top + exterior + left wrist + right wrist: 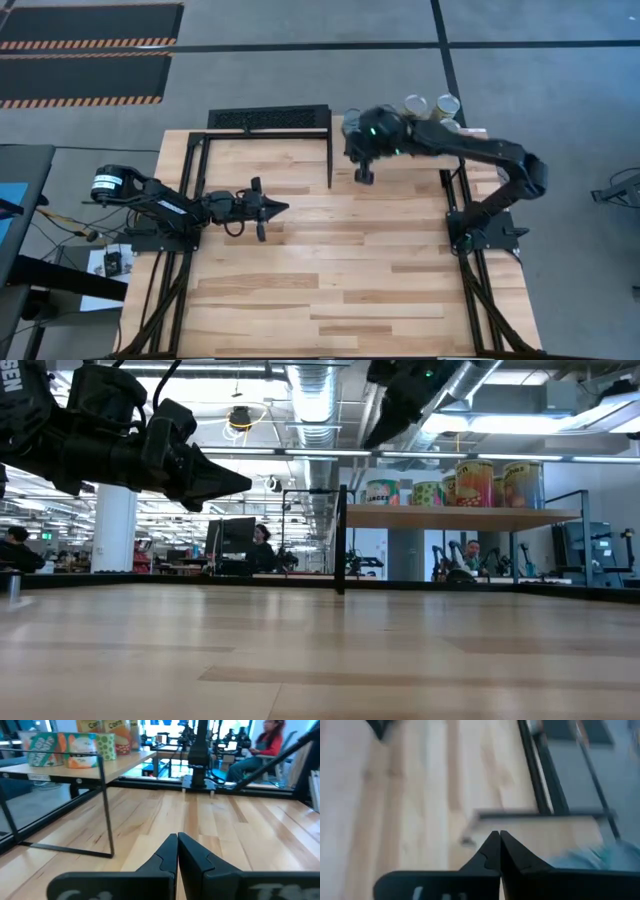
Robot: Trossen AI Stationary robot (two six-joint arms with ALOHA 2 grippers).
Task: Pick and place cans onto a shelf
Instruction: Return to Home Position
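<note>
Several cans (473, 484) with coloured labels stand upright on a wooden shelf board (460, 517) at the table's far right; they also show in the left wrist view (82, 749), and about four silvery tops show in the high view (430, 105). My right gripper (352, 142) is shut and empty. It hangs above the shelf's left end, pointing down, as the low view (372, 438) shows. My left gripper (280, 208) is shut and empty, above the table's left middle, pointing toward the table's right edge.
The shelf stands on thin black legs (107, 805) at the far edge. A black mesh rack (268, 118) lies at the far left. Bare wooden tabletop (340, 270) spreads between the arms and toward the near edge. People sit in the room beyond the table (255, 750).
</note>
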